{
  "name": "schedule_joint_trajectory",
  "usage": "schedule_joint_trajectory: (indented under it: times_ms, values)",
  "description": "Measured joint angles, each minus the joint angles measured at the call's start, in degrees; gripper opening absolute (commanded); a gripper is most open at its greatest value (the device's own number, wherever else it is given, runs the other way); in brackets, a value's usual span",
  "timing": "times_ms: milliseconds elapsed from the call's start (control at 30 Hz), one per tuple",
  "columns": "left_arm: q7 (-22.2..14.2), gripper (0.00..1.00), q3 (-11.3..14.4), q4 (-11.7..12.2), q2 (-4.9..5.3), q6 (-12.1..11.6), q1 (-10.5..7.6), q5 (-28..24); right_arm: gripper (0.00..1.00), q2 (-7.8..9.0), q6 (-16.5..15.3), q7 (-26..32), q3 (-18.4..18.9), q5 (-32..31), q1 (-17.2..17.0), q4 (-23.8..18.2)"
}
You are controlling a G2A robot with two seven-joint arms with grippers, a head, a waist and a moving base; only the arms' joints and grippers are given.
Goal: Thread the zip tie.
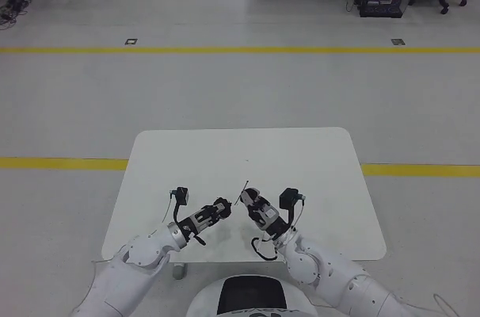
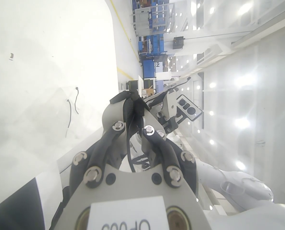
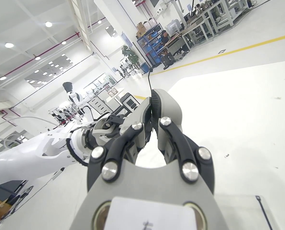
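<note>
My right gripper [image 3: 152, 101] is shut on a thin black zip tie [image 3: 149, 80]. The tie sticks out past the fingertips, with its small head at the far end. In the top view this gripper [image 1: 250, 196] hovers over the near part of the white table [image 1: 303, 154], and the zip tie [image 1: 244, 188] points up and away from it. My left gripper [image 1: 222, 207] sits close beside it, tips facing it. In the left wrist view the left gripper [image 2: 133, 100] is shut, with a thin black strip [image 2: 129, 142] running back between its fingers. The right gripper [image 2: 167, 107] is just beyond.
Two thin dark curved lines [image 2: 73, 106] lie on the tabletop ahead of the left gripper; I cannot tell whether they are ties or shadows. A clear tray [image 3: 238, 207] holds another black tie [image 3: 262, 207]. The table's far half is bare white.
</note>
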Motion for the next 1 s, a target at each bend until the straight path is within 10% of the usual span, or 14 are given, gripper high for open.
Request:
schedule_joint_trajectory:
  times_ms: [1000]
  values:
    - [0.00, 0.00, 0.00, 0.00, 0.00, 0.00, 0.00, 0.00, 0.00, -2.47, 0.00, -0.54, 1.17, -1.39, 0.01, 2.38]
